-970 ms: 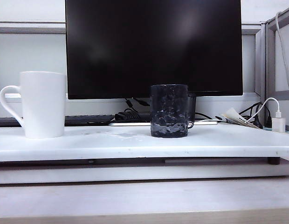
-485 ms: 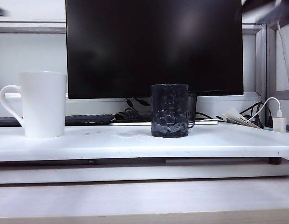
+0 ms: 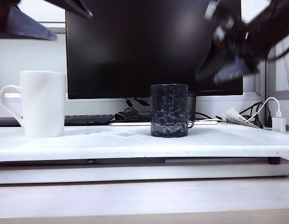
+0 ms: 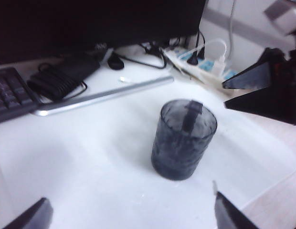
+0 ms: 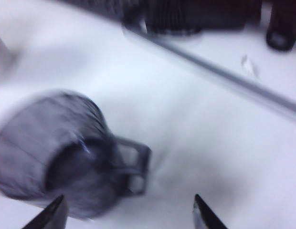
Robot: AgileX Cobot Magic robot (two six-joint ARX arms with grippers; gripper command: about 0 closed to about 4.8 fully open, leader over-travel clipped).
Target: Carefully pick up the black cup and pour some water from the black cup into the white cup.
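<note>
Pincers, left (image 4: pixel 131 214) and right (image 5: pixel 129 212), open above unlabelled black cup (image 3: pixel 169 110).

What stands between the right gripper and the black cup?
Nothing visible. The right gripper hangs open above the black cup, with only open air between them. The left gripper, also open, is up over the white cup.

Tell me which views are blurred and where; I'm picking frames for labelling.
Exterior view: both arms smear at the top corners, the right gripper worst, while the black cup and white cup are sharp. Left wrist view: mildly soft, black cup readable, left gripper open. Right wrist view: heavy motion blur over the black cup; right gripper open.
</note>
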